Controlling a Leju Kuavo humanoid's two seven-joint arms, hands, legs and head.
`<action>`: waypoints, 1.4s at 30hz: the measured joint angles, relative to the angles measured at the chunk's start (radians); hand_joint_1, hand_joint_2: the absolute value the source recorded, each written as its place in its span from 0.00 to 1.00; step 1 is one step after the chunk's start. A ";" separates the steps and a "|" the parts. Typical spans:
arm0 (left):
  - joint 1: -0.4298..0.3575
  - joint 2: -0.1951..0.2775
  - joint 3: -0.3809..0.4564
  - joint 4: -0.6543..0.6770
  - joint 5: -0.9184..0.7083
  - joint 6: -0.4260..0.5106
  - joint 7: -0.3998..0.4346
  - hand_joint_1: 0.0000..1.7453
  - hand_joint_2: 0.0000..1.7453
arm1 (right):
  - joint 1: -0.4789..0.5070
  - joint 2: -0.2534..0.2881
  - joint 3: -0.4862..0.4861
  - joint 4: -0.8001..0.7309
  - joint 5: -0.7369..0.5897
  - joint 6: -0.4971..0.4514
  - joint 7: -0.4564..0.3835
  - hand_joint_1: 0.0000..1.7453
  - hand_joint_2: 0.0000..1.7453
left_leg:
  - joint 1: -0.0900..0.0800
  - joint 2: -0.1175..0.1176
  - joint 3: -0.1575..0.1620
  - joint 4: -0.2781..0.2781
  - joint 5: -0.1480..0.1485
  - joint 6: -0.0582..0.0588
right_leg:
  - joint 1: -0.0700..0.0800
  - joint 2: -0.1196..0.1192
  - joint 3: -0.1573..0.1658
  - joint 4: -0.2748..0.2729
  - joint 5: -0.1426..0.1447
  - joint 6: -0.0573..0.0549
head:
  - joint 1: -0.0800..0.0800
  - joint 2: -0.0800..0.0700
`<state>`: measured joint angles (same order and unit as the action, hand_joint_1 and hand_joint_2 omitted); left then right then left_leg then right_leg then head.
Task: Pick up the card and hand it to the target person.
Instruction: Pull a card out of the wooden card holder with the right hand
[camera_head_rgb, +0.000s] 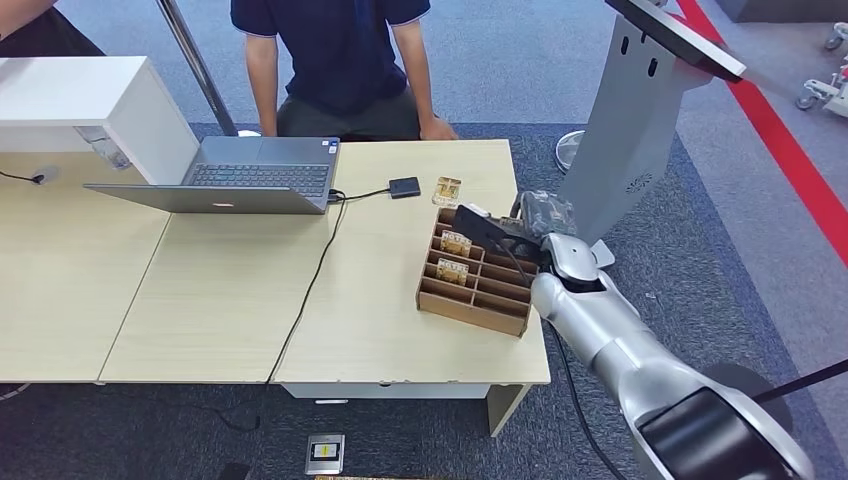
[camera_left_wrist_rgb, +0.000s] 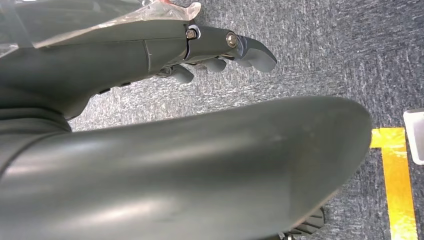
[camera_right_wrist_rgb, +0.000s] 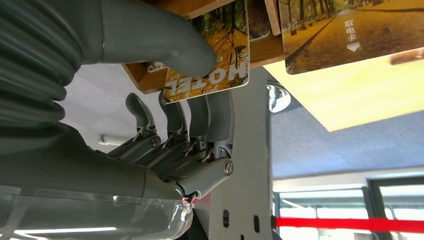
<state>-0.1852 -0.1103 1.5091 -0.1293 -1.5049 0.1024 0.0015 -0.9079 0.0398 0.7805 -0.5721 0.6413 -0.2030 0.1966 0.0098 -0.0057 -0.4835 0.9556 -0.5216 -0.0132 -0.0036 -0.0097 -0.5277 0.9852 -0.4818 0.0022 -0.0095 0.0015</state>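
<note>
A wooden slotted card box (camera_head_rgb: 482, 297) stands at the table's right end, with cards (camera_head_rgb: 456, 243) upright in its slots. My right hand (camera_head_rgb: 497, 233) reaches over the box's far right part. In the right wrist view that hand (camera_right_wrist_rgb: 165, 150) pinches a hotel card (camera_right_wrist_rgb: 225, 60) with an autumn-tree print: the thumb presses its face and the fingers (camera_right_wrist_rgb: 210, 115) lie behind it. The card's upper part is still at the box's wooden edge. A second autumn card (camera_right_wrist_rgb: 350, 35) sits beside it. My left hand (camera_left_wrist_rgb: 150, 55) hangs over the carpet, holding nothing. A person (camera_head_rgb: 340, 60) sits at the table's far side.
One loose card (camera_head_rgb: 447, 189) and a small black device (camera_head_rgb: 405, 187) lie beyond the box. An open laptop (camera_head_rgb: 250, 175) with its cable stands left of them, next to a white cabinet (camera_head_rgb: 80, 100). A grey kiosk stand (camera_head_rgb: 630, 120) rises close to the right of the table.
</note>
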 joint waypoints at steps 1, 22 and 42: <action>0.000 0.000 0.000 0.000 0.000 0.000 0.000 0.00 0.00 | 0.001 0.000 0.000 -0.006 0.004 -0.009 -0.007 0.78 1.00 | 0.000 0.000 0.000 0.000 0.000 0.000 | 0.000 0.000 0.000 0.000 0.000 0.000 | 0.000 0.000; 0.006 0.001 0.000 0.000 -0.001 -0.006 0.001 0.00 0.00 | 0.025 -0.042 -0.002 -0.294 0.038 0.002 0.015 0.78 1.00 | 0.000 0.000 0.000 0.000 0.000 0.000 | 0.000 0.000 -0.001 0.000 0.000 0.000 | 0.000 0.000; 0.002 0.001 0.000 0.000 -0.004 -0.009 0.006 0.00 0.00 | 0.052 -0.062 -0.021 -0.324 -0.061 -0.116 -0.139 0.78 1.00 | 0.000 0.000 0.000 0.000 0.000 0.000 | 0.000 0.000 -0.001 0.000 0.000 0.000 | 0.000 0.000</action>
<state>-0.1832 -0.1098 1.5086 -0.1293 -1.5085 0.0935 0.0075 -0.8559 -0.0227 0.7597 -0.8958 0.5801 -0.3191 0.0574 0.0098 -0.0057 -0.4839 0.9556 -0.5216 -0.0132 -0.0036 -0.0097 -0.5282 0.9852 -0.4818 0.0022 -0.0095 0.0014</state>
